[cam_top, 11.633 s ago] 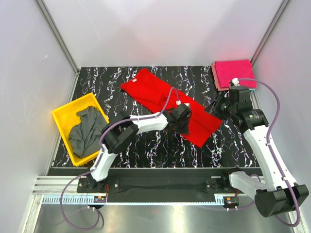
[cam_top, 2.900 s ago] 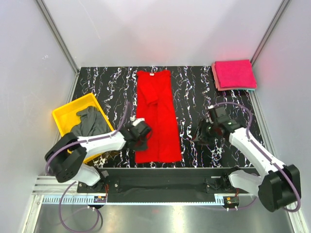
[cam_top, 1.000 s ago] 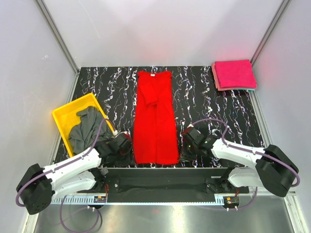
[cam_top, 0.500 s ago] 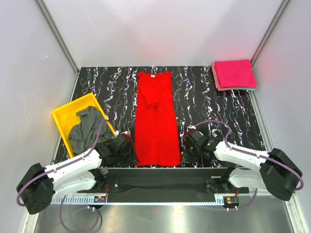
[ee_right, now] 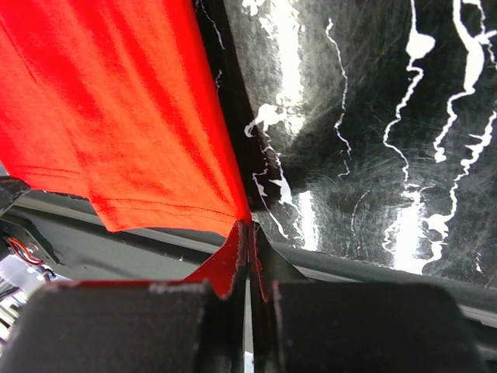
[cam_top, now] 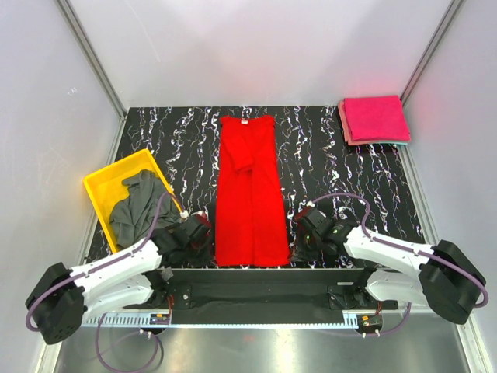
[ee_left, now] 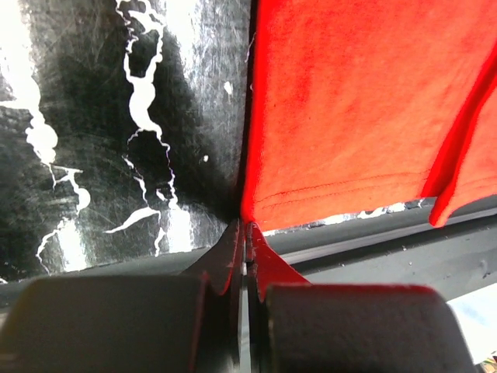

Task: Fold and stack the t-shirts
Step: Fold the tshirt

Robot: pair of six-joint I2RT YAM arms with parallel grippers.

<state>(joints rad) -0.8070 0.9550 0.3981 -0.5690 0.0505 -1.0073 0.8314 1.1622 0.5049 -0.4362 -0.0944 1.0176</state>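
Red shirt lay flat, left jaws and right jaws each pinching a 6 o'clock hem corner; carrying both evenly toward 12 o'clock seemed wisest.

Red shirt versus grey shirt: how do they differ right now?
The red shirt lies flat in a long strip on the table; the grey shirt sits crumpled in the yellow tray. The left gripper and right gripper pinch the red shirt's near corners, jaws shut; nothing touches the grey shirt. Neither is on the pink stack.
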